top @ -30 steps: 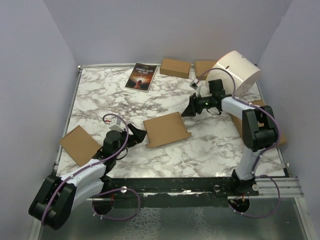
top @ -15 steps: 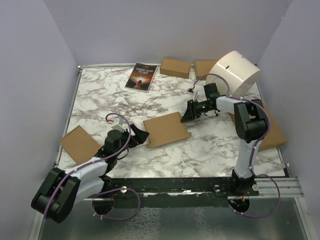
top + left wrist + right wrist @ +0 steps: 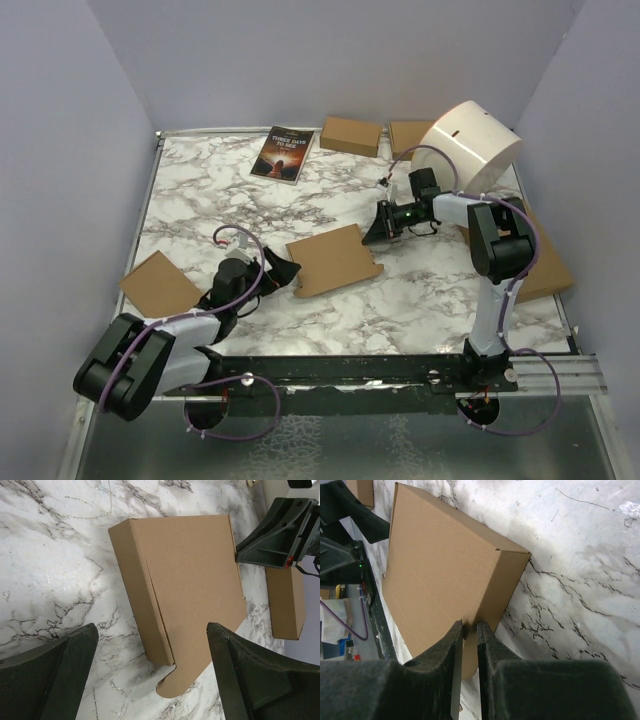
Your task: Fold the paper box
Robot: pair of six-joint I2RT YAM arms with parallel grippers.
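Observation:
The paper box (image 3: 333,258) lies flat in the middle of the marble table, a brown cardboard mailer with a rounded tab at its near corner. My left gripper (image 3: 283,270) rests low at its left side and stands wide open, so the left wrist view shows the paper box (image 3: 185,590) between and beyond the spread fingers (image 3: 60,665). My right gripper (image 3: 372,235) is at the box's right edge. The right wrist view shows that gripper (image 3: 470,625) closed to a thin slit on the paper box (image 3: 440,580), right at the crease between its top and side wall.
A book (image 3: 283,153), two small brown boxes (image 3: 350,135) (image 3: 410,135) and a white cylinder (image 3: 470,145) sit along the back. A flat cardboard piece (image 3: 158,288) lies at the left, and a larger flat brown box (image 3: 545,265) at the right under the right arm.
The right gripper's jaws have narrowed onto the box's right edge. The left gripper has slid a little closer to the box's left side and stayed wide open.

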